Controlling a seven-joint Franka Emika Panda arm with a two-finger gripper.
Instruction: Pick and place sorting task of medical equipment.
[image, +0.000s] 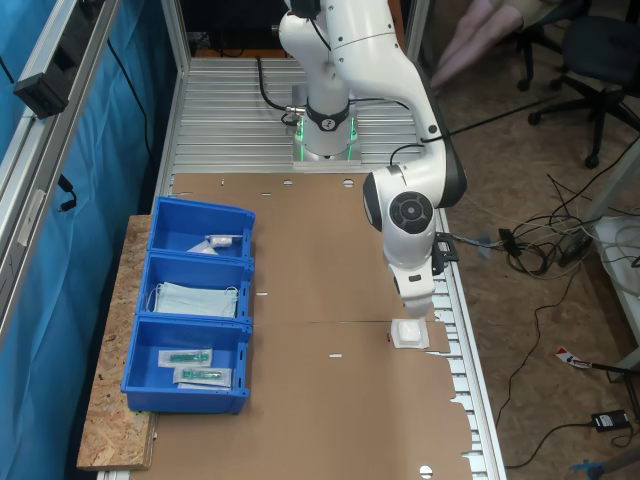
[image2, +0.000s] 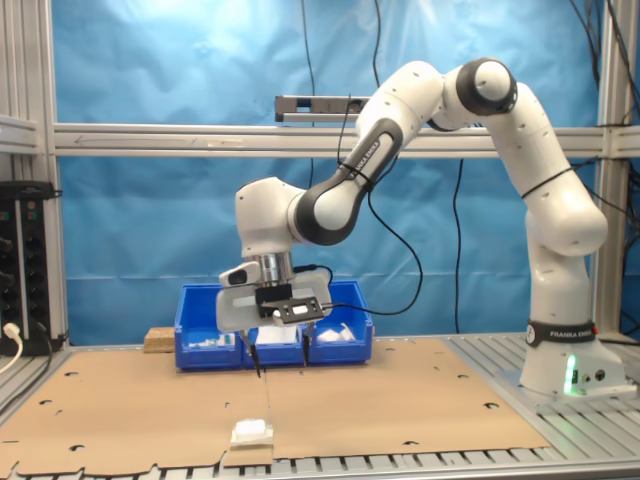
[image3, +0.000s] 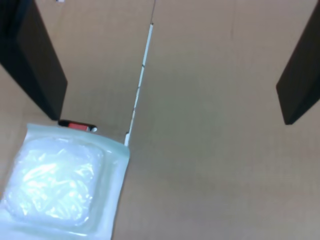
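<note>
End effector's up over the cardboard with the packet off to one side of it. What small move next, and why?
Probably shift the open end effector sideways until it is centred over the white packet, then lower. In the wrist view the packet lies beside one finger, not between the two, and in the second exterior view the fingers hang well above the packet on the cardboard.

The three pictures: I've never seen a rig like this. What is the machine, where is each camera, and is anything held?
The white machine is a robot arm bolted to a table. Two cameras watch from outside; the third sits on its wrist, looking down between the two dark fingers. The gripper hangs open above the brown cardboard surface, holding nothing. A white soft packet lies near the cardboard's edge. Blue bins hold face masks and other packets.
</note>
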